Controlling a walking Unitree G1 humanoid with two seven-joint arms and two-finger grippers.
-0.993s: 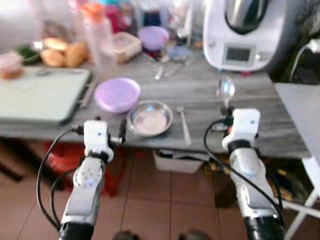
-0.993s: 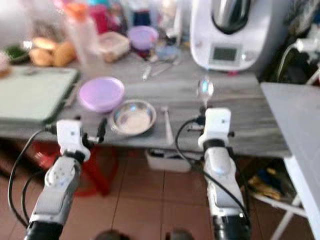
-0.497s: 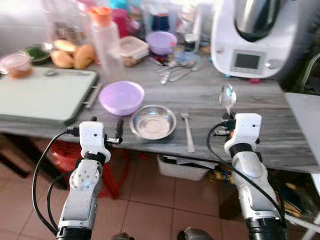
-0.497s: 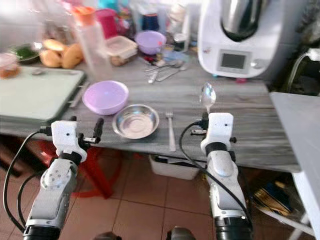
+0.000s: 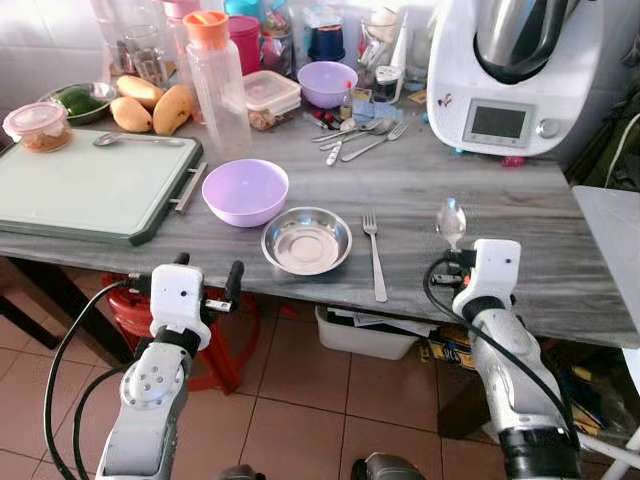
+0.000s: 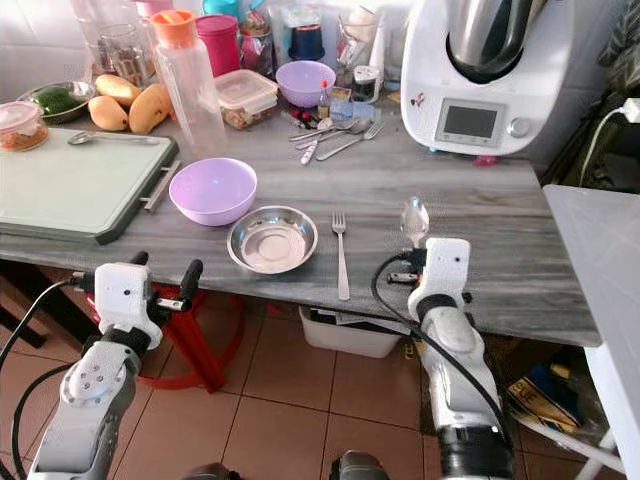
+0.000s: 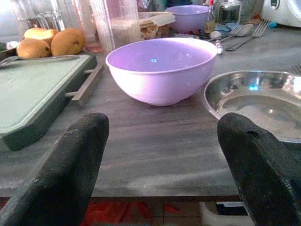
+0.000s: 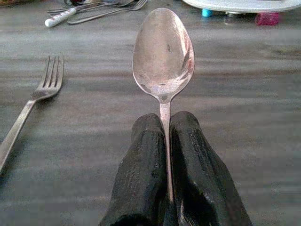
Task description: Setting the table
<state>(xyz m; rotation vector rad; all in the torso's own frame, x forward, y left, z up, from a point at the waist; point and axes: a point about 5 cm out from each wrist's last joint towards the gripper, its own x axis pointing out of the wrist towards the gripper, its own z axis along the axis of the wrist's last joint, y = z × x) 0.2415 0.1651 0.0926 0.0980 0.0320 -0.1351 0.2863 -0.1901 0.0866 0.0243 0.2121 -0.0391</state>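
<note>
My right gripper (image 8: 164, 123) is shut on the handle of a silver spoon (image 8: 163, 52), holding it level over the grey wooden table (image 5: 470, 180) near its front edge, bowl end pointing away from me. A fork (image 5: 375, 255) lies left of the spoon (image 5: 451, 220). Left of the fork sits a steel bowl (image 5: 306, 240), with a purple bowl (image 5: 245, 190) just behind it. In front of the table edge, before the two bowls, my left gripper (image 5: 209, 272) is open with nothing between its fingers (image 7: 70, 179).
A green tray (image 5: 80, 185) lies at the left. A white kitchen machine (image 5: 520, 70) stands at the back right. Bottles, boxes, mangoes (image 5: 150, 105) and loose cutlery (image 5: 355, 135) crowd the back. A red stool (image 5: 135, 310) stands under the table; a white surface (image 5: 610, 230) is on the right.
The view has steadied and sharpened. My right gripper has brought the spoon lower and nearer the front edge. The left gripper has drawn back slightly from the edge.
</note>
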